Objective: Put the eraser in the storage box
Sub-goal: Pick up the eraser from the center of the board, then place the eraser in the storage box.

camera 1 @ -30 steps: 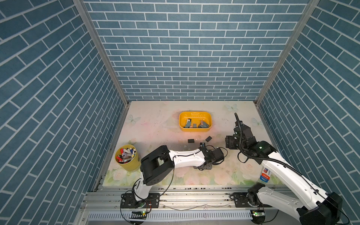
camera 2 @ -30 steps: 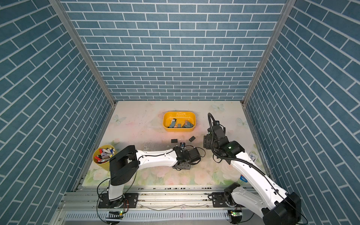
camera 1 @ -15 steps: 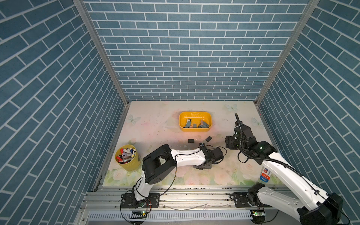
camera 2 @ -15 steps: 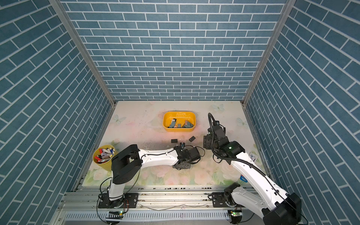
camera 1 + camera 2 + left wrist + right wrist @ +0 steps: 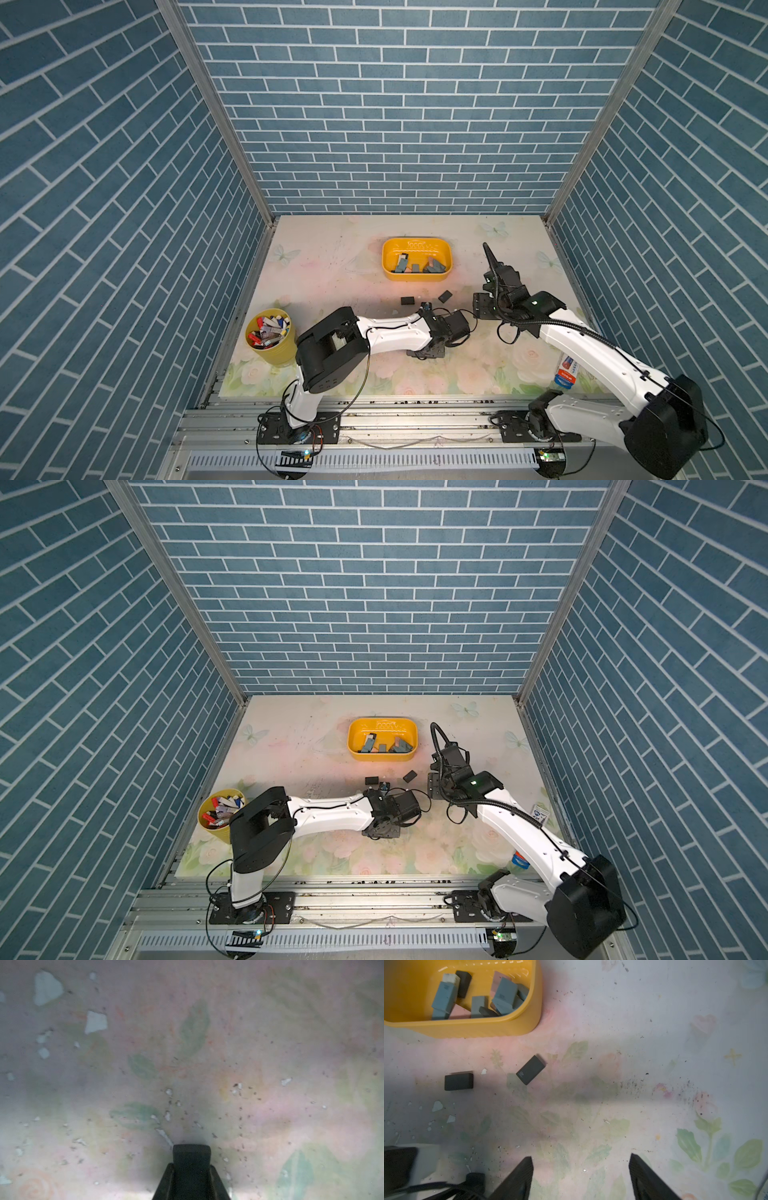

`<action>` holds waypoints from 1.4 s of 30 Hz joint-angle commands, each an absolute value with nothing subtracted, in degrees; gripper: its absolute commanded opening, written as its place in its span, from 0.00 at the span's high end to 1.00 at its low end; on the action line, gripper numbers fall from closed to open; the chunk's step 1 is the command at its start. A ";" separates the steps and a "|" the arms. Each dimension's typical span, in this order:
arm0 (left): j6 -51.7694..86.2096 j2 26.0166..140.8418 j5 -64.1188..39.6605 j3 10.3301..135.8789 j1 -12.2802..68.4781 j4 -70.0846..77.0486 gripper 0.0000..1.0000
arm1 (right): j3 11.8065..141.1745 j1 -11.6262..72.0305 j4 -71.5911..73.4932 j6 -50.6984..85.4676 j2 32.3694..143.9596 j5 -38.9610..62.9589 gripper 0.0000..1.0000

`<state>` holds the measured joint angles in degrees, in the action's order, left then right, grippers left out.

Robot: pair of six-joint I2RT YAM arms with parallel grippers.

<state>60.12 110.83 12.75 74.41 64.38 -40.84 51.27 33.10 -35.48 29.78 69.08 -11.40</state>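
**Progress:** part done, by judgement. At the left of the table in a top view stands one round yellow cup of pens, which is not part of the task.

Toward the centre, the left gripper is found clenched low over the floral table. In the left wrist view a dark block, judged to be a black eraser, is pinched at its tips. Whether it is clear of the surface cannot be told. It is held in the lower middle of the top view, well apart from the one storage box, which stands higher in the frame.

**Done:** a heap of erasers in blue-grey, pink and black is lodged in the box. At least eight are counted. They overlap, so no exact figure is given.

**Left:** the carry and release of the held piece. Two more lie on the table below the box: one loose eraser set square and a second loose eraser set askew.

Right of centre, the right gripper is found released and empty above bare table. At the lower right, one small blue and red packet is recorded.
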 commanded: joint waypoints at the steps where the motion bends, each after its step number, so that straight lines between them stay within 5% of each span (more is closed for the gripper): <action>1: 56.90 106.15 16.53 73.20 62.53 -44.06 0.86 | 54.47 33.13 -33.72 32.12 72.40 -8.67 0.26; 23: 42.54 97.61 24.16 79.75 45.06 -42.84 0.84 | 67.11 34.80 -27.18 38.85 98.15 -5.93 0.32; 42: 31.50 112.97 18.50 100.34 36.88 -39.91 0.82 | 74.05 36.37 -28.43 46.71 108.58 -10.11 0.42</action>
<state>33.91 111.33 20.25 97.71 38.06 -39.97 72.27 35.68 -27.49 42.70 107.72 -7.92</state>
